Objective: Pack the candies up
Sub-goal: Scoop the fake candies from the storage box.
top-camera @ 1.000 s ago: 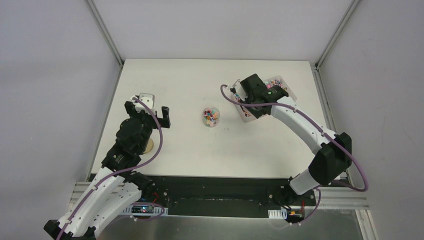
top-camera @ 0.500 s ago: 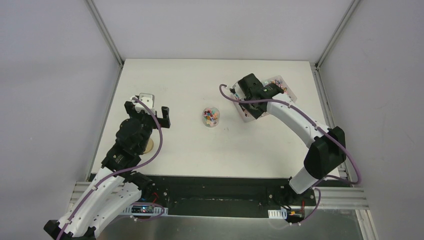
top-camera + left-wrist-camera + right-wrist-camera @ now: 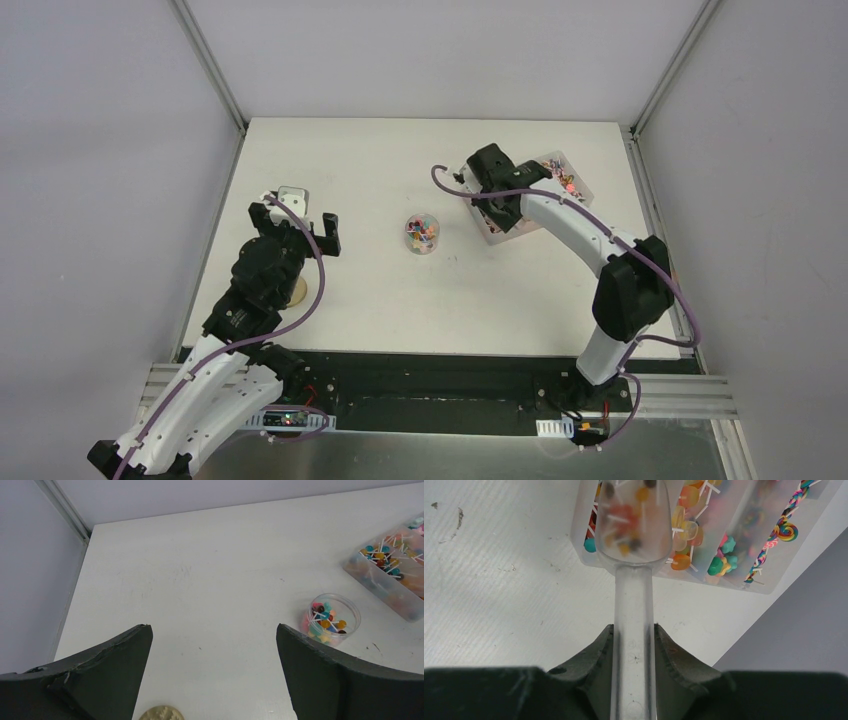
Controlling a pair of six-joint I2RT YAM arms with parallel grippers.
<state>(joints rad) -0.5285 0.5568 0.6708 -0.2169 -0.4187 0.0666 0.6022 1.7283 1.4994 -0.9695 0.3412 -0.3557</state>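
Right tool [image 3: 634, 630] clamps scoop [image 3: 634, 550], candies [image 3: 624, 516] in bowl ahead.

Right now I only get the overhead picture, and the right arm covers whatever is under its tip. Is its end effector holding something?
Observer: Yes. The right end effector is shut on the handle of a clear plastic scoop.
Operator: Where is the scoop's cup part?
Observer: It sits over one compartment of the clear tray of candies. Colours blur through it, so I can't tell if it is loaded.
Operator: And those specks in the little jar in the middle?
Observer: The left wrist view shows that the candies in the jar are tiny lollipops on white sticks.
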